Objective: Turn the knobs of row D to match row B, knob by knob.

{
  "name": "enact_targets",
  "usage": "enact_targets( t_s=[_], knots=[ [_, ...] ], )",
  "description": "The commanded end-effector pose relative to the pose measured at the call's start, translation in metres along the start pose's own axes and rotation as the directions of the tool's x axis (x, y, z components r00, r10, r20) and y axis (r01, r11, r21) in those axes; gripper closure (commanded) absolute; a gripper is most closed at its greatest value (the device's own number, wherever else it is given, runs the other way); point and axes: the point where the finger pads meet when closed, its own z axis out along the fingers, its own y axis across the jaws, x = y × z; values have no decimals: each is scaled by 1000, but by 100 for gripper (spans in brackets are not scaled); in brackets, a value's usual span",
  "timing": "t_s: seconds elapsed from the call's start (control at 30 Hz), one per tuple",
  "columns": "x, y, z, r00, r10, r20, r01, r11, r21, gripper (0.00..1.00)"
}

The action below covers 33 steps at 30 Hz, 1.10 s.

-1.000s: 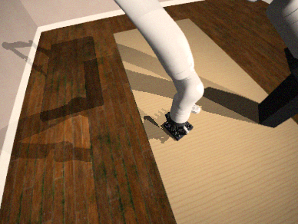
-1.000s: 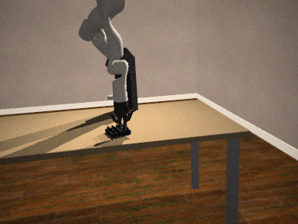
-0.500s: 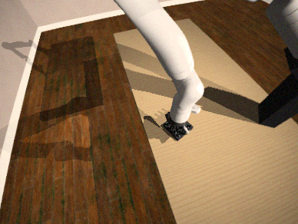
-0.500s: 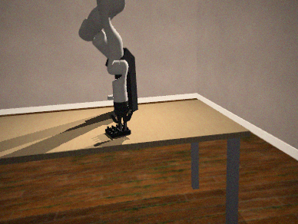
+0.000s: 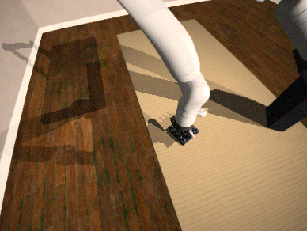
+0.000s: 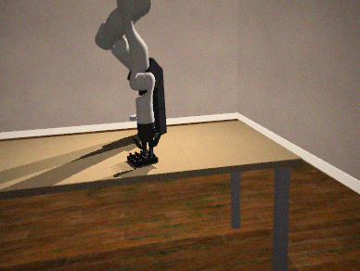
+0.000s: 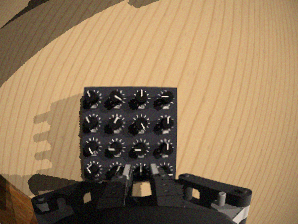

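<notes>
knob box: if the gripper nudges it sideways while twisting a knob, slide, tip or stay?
Probably slides rather than tips: the knob box looks low and flat on the table. It seems small beside the gripper, so likely light. Nothing visibly clamps it down.

A tan table (image 6: 223, 144) stands on wooden floor (image 5: 71, 170).

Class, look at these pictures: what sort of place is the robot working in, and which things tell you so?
Probably a bare test room: one plain table on a wooden floor, blank walls, and only a small black knob box under the arm's pincer.
</notes>
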Motion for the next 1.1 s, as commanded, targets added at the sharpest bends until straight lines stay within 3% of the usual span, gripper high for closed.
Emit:
enact_targets(
  t_s=[0.0, 0.1, 0.13, 1.07],
  knots=[
    [0, 0, 0, 1000, 0, 1, 0, 1000, 0, 81],
    [0, 0, 0, 1000, 0, 1, 0, 1000, 0, 81],
    [0, 0, 0, 1000, 0, 1, 0, 1000, 0, 92],
    [0, 0, 0, 1000, 0, 1, 0, 1000, 0, 92]
  ],
)
